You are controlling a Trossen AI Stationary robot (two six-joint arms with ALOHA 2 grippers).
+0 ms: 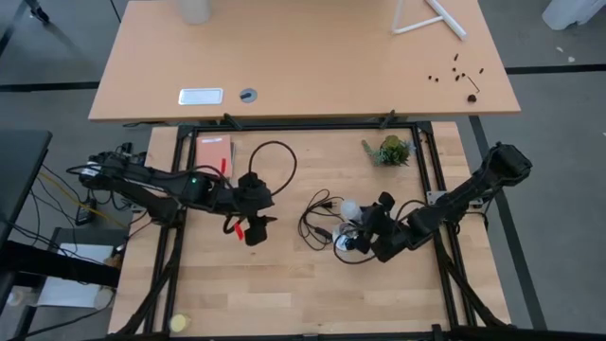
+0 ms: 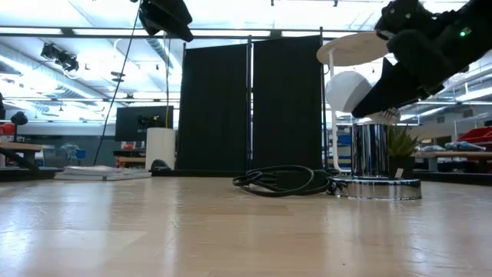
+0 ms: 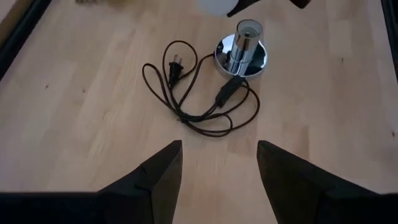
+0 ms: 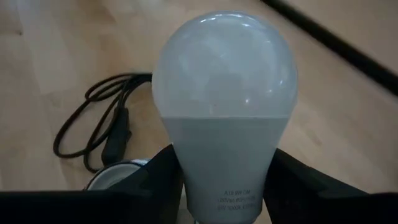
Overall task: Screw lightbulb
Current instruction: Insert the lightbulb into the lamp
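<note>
Currently the right gripper (image 4: 221, 186) holds the white pear-shaped lightbulb (image 4: 224, 106) between its fingers, tilted just above the chrome socket (image 2: 370, 150). Alignment should bring the base vertical before lowering and turning. The left gripper (image 3: 217, 180) waits with fingers apart, empty.

High view: overhead, straight down, far. Low view: table height, level, facing room; socket (image 2: 374, 165) near. Left wrist view: above left gripper (image 3: 219, 180), looking ahead to socket (image 3: 241, 51), cord (image 3: 186, 93). Right wrist view: close on bulb (image 4: 225, 106) in right gripper (image 4: 224, 186). Socket shared by all
</note>
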